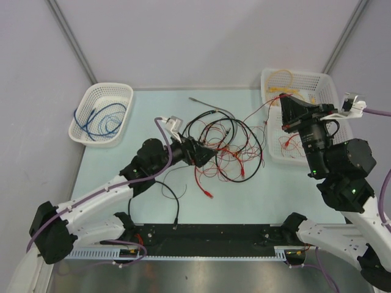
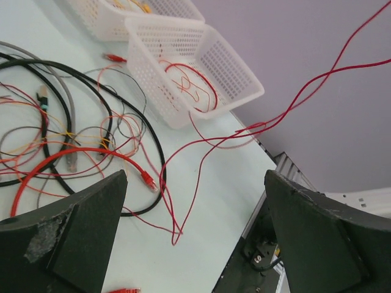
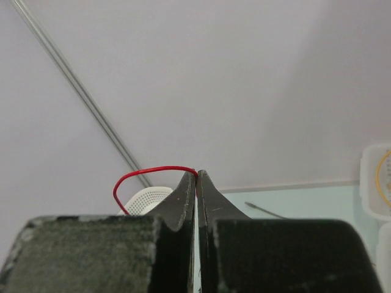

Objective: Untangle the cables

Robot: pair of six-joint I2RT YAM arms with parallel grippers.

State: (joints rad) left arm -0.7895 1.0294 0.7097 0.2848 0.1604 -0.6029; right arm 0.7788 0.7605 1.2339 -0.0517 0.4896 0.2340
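Note:
The cables [image 1: 226, 146] lie as a tangle of black, grey, thin red and orange wires at the table's middle. My left gripper [image 1: 206, 157] sits well above the table at the tangle's left edge and is open; in the left wrist view nothing is between its fingers [image 2: 67, 238], only bare table and a thin red wire loop [image 2: 177, 235]. A red plug-ended cable [image 2: 148, 179] and a black cable [image 2: 153, 140] lie just beyond. My right gripper [image 1: 283, 104] is raised over the right baskets, shut on a thin red wire [image 3: 140, 173] that arcs left from the tips [image 3: 196, 174].
A white basket [image 1: 101, 91] at the far left holds blue cables. Of the two white baskets [image 1: 327, 82] at the far right, the back one holds a yellow cable and the front one some red wire. One black cable [image 1: 174, 198] trails toward the black rail [image 1: 208, 239] at the near edge.

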